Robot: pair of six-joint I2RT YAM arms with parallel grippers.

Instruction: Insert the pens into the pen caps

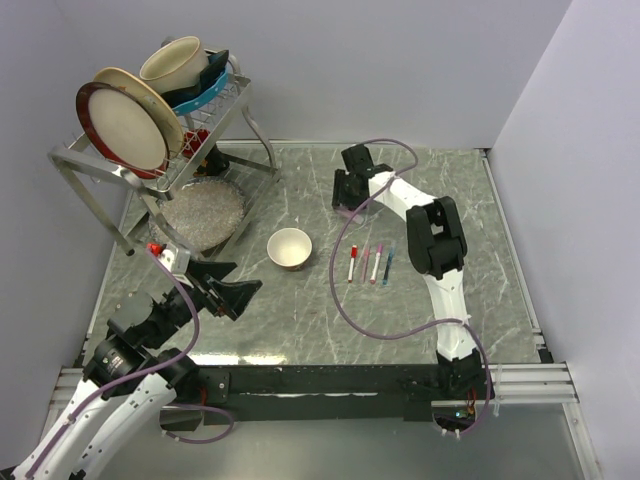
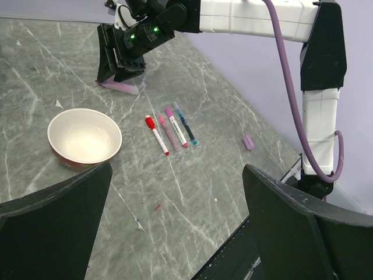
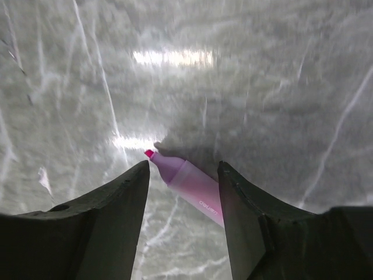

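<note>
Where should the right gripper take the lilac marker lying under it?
Grip the lilac marker across its barrel, behind the bare pink tip, from straight above. It lies flat on the table, slanted under the open right gripper, so probably turn the wrist slightly first.

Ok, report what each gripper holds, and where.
Nothing yet: the right gripper straddles the lilac pen near its tip, unclamped; the left gripper is open, empty.
</note>
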